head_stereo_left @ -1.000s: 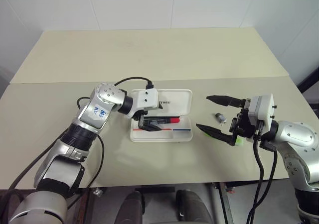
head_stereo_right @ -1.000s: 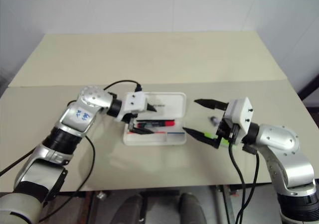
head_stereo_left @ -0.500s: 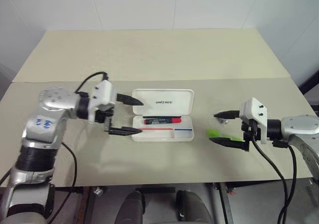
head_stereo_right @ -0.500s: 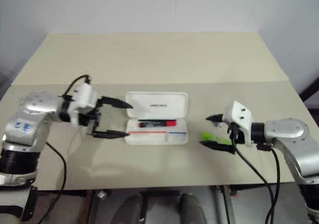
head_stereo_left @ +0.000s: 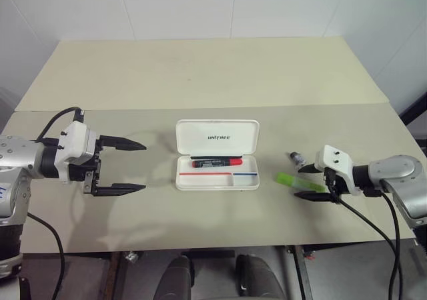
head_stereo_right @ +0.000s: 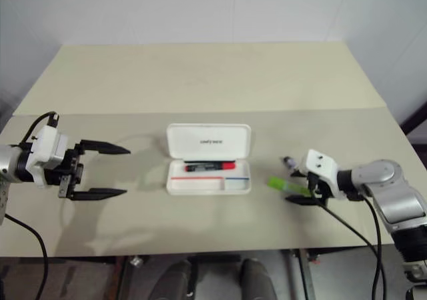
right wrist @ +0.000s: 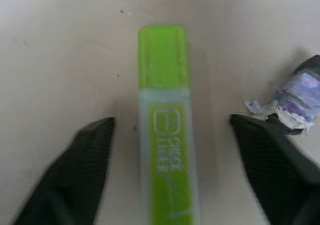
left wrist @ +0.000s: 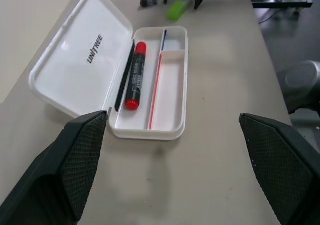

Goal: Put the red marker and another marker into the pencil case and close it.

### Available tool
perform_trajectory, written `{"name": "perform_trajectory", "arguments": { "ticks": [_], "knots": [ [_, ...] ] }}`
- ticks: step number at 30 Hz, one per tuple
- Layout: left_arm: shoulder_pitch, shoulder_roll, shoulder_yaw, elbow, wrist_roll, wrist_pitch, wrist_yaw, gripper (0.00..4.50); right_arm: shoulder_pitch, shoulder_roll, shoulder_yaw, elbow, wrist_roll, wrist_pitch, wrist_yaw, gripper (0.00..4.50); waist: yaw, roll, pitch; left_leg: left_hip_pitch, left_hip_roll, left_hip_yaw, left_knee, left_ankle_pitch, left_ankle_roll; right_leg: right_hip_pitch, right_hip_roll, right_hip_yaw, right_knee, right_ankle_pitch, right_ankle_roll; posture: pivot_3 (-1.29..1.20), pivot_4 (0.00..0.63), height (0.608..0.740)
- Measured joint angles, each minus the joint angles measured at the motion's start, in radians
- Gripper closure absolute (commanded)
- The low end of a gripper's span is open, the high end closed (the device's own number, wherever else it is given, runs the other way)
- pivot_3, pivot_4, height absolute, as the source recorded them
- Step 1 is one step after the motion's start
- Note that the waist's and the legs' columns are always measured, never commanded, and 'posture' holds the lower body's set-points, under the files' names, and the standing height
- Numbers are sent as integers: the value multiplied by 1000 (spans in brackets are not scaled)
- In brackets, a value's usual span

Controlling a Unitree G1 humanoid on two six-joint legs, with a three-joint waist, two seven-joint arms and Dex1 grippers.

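Head views: the left hand (head_stereo_left: 120, 167) hangs over the desk (head_stereo_left: 200, 80) well left of the pencil case (head_stereo_left: 217, 155), fingers wide and holding nothing. The case lies open, lid flat; 1 red marker (head_stereo_left: 217, 161) lies in its tray. The right hand (head_stereo_left: 315, 182) is low at the desk, its 2 fingers on either side of the lime-green marker (head_stereo_left: 293, 179), which lies on the desk right of the case. 1 small grey object (head_stereo_left: 295, 157) sits just beside it.

Left wrist view: 2 fingertips (left wrist: 82, 150) stand far apart; the tray's red and blue stripes and a thin divider are plain here.

Right wrist view: both fingers (right wrist: 92, 150) flank the green marker with gaps, not touching; lettering on its barrel shows.
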Motion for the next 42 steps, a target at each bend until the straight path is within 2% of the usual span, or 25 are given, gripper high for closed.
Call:
{"name": "perform_trajectory", "arguments": {
  "ticks": [5, 6, 13, 18, 22, 28, 35, 42],
  "knots": [
    [-2, 5, 12, 5, 0, -27, 20, 0, -6, 0, 2, 14, -12, -25, 31, 3370, 0, 0, 0, 0, 0, 0, 0, 0, 0, 0, 0, 0, 0, 0, 0, 0, 150, 740],
    [-4, 7, 14, 6, 0, -32, 22, 0, -6, 0, 2, 19, -15, -36, 37, 3416, 0, 0, 0, 0, 0, 0, 1, 0, 0, 0, 0, 0, 0, 0, 0, 0, 150, 740],
    [-5, 12, 15, 53, 1, -77, 19, 0, -24, 17, 3, 21, -33, -91, 54, 3415, -1, 0, 0, 0, 0, 0, 1, 0, 0, 0, 0, 0, 0, 0, 1, 0, 150, 740],
    [-1, 19, 17, 105, 3, -118, 12, 0, -132, 70, 16, -90, 1, -29, 77, 3415, -18, 1, 1, 0, 1, 1, 0, 0, 0, -1, 0, 0, 2, 1, 1, 0, 150, 740],
    [5, 21, 17, 120, 5, -141, 10, 0, -228, 144, 70, -224, 30, 81, 71, 3415, -24, 1, 1, 0, 1, 1, 0, 0, 0, -1, 1, 0, 1, 0, 0, 0, 150, 740],
    [11, 26, 17, 147, 7, -161, 11, 0, -322, 274, 185, -301, 34, 228, 17, 3415, -24, 1, 1, -1, 1, 1, 0, 0, -1, -2, 0, 0, 1, 0, 0, 0, 150, 740],
    [39, 30, 18, 133, 8, -166, 22, 0, -422, 443, 326, -292, 5, 305, -47, 3415, -24, 1, 1, -1, 1, 1, -1, 0, -1, -3, 0, 0, 1, 0, 0, 0, 150, 740],
    [104, 37, 32, 85, 5, -154, 47, 0, -488, 544, 397, -209, -27, 298, -63, 3415, -25, 1, 1, -2, 1, 1, -1, 0, -1, -4, 0, 0, 2, 0, 0, 0, 150, 740]
  ]
}}
